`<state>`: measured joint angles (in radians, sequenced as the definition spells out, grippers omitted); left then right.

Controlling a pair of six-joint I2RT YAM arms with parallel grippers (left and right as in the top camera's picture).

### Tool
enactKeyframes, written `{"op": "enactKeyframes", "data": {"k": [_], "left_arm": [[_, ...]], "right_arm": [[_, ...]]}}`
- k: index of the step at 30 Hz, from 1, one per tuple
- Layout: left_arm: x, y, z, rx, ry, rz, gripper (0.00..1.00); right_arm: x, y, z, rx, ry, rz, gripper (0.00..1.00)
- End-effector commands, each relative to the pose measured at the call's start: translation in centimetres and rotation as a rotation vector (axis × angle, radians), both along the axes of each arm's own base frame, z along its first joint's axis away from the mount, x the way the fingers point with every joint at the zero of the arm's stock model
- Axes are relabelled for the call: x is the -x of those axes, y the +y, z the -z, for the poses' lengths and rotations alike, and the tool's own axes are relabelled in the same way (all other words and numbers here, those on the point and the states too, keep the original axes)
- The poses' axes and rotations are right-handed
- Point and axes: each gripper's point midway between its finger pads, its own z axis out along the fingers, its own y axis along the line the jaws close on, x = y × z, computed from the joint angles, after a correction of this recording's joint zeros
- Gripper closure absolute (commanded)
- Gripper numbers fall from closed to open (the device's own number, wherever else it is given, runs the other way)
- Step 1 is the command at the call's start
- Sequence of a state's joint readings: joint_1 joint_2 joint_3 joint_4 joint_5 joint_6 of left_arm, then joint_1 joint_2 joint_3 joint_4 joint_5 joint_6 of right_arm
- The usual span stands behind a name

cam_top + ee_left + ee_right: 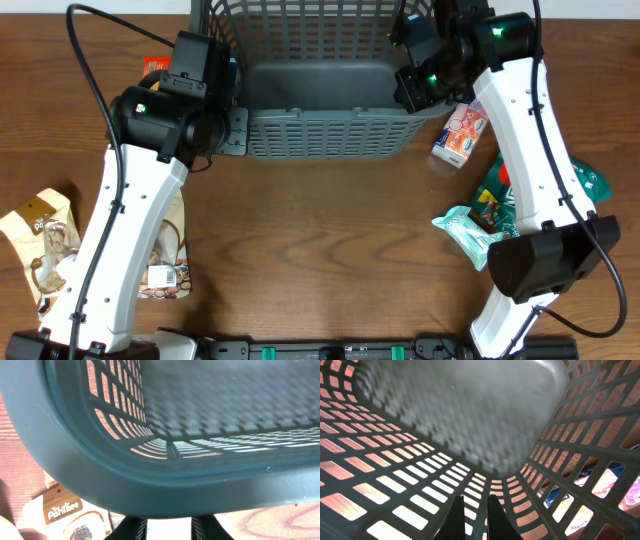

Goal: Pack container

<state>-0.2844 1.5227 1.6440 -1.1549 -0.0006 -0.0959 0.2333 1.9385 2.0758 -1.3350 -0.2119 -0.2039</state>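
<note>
Right claw (475, 510) was held narrowly parted and empty inside the container (310, 140), its floor lying ahead, apparently so the packing space could be reached. Left claw (170, 529) was spread on nothing, the rim just ahead, probably for steadying. Packets (460, 135) were left on the surface (320, 250) outside.

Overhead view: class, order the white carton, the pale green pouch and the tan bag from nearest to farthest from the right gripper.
1. white carton, just right of the right gripper
2. pale green pouch, lower right
3. tan bag, far left
</note>
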Motion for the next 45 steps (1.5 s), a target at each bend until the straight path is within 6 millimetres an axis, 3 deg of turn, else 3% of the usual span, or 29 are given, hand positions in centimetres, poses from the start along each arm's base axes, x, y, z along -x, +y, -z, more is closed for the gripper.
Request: {"op": "enactKeyframes", "data": {"k": [1, 7, 9, 10, 12, 13, 20, 24, 25, 28, 30, 32, 35, 38, 41, 43, 45], "left_arm": [[-0.1, 0.2, 0.1, -0.024, -0.007, 0.01, 0.8], [0.0, 0.2, 0.1, -0.024, -0.006, 0.01, 0.78], [0.0, 0.2, 0.1, -0.025, -0.003, 0.01, 0.7], [0.1, 0.3, 0.1, -0.026, 0.0, 0.01, 0.65], [0.2, 0.3, 0.2, -0.027, 0.003, 0.01, 0.56], [0.2, 0.3, 0.2, -0.027, 0.004, 0.01, 0.52], [1.1, 0.6, 0.1, -0.033, 0.024, 0.009, 0.51], [1.7, 0.7, -1.1, -0.023, -0.01, 0.009, 0.49], [1.8, 0.8, -1.4, -0.02, -0.019, 0.008, 0.41], [2.7, 1.0, -2.7, -0.008, -0.055, 0.005, 0.27], [3.4, 1.3, -3.5, -0.005, -0.074, 0.004, 0.26], [4.0, 2.0, -4.2, -0.022, -0.096, -0.018, 0.18], [5.0, 3.5, -5.2, -0.051, -0.127, -0.084, 0.14], [5.7, 3.9, -6.1, -0.049, -0.157, -0.097, 0.1], [6.0, 3.9, -6.5, -0.04, -0.171, -0.103, 0.09], [5.9, 3.9, -6.5, -0.04, -0.172, -0.103, 0.09], [5.8, 3.9, -6.4, -0.04, -0.17, -0.103, 0.09]], "right_arm": [[0.3, 0.5, 0.2, 0.004, 0.01, -0.022, 0.99], [-0.2, 0.6, -0.1, -0.001, -0.015, -0.021, 0.97], [-0.9, 0.7, -0.4, -0.008, -0.046, -0.019, 0.94], [-1.2, 0.8, -0.5, -0.011, -0.059, -0.02, 0.9], [-1.9, 0.9, -0.8, -0.019, -0.09, -0.02, 0.7], [-2.2, 1.0, -1.0, -0.022, -0.105, -0.019, 0.68], [-3.9, 1.4, -2.5, -0.04, -0.196, -0.017, 0.65], [-4.7, 1.5, -4.9, -0.052, -0.266, -0.015, 0.58], [-4.8, 1.4, -5.5, -0.054, -0.281, -0.014, 0.53], [-5.3, 1.1, -8.7, -0.053, -0.367, 0.0, 0.37], [-5.3, 0.6, -11.3, -0.043, -0.428, 0.017, 0.25], [-4.7, -0.7, -14.5, -0.015, -0.495, 0.079, 0.13], [-3.6, -5.1, -19.4, 0.022, -0.593, 0.354, 0.01], [-0.2, -10.8, -23.5, -0.01, -0.656, 0.709, 0.01], [4.4, -16.4, -24.9, -0.11, -0.648, 1.096, 0.01], [6.0, -18.5, -25.0, -0.151, -0.629, 1.18, 0.01], [6.3, -19.4, -24.5, -0.167, -0.596, 1.195, 0.01]]}}
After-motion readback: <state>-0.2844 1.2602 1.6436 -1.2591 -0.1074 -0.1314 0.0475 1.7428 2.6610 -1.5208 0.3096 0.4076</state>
